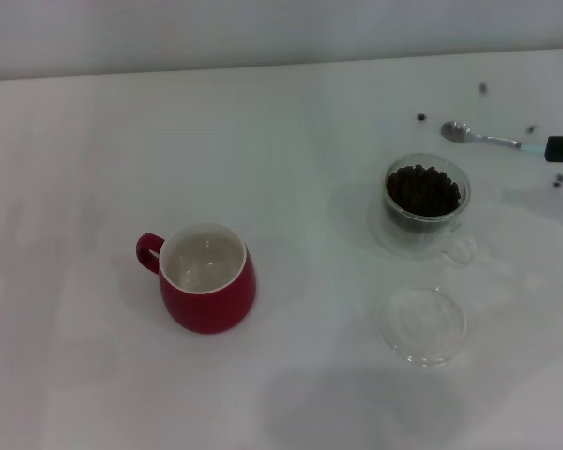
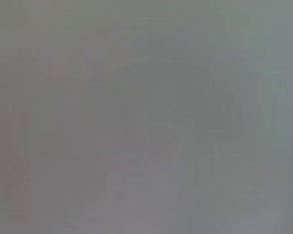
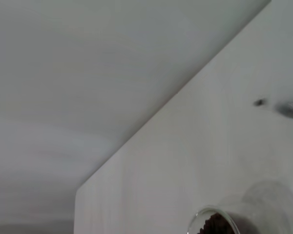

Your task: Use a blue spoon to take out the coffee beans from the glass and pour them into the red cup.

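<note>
The red cup (image 1: 206, 277) stands at the left of the middle, white inside, with its handle to the left. The glass (image 1: 425, 201) stands at the right and is filled with coffee beans (image 1: 422, 190). The blue spoon (image 1: 479, 137) is in the air just behind the glass, its bowl to the left and its pale handle pointing right. My right gripper (image 1: 561, 148) shows only as a black tip at the right edge, at the end of the spoon's handle. The right wrist view shows the glass rim (image 3: 205, 220), the beans (image 3: 219, 226) and the spoon's bowl (image 3: 290, 108). My left gripper is out of view.
A shallow clear glass dish (image 1: 422, 325) lies in front of the glass. Loose beans (image 1: 420, 117) are scattered on the white table (image 1: 94, 131) around the spoon and near the right edge; one shows in the right wrist view (image 3: 259, 102). The left wrist view shows only grey blur.
</note>
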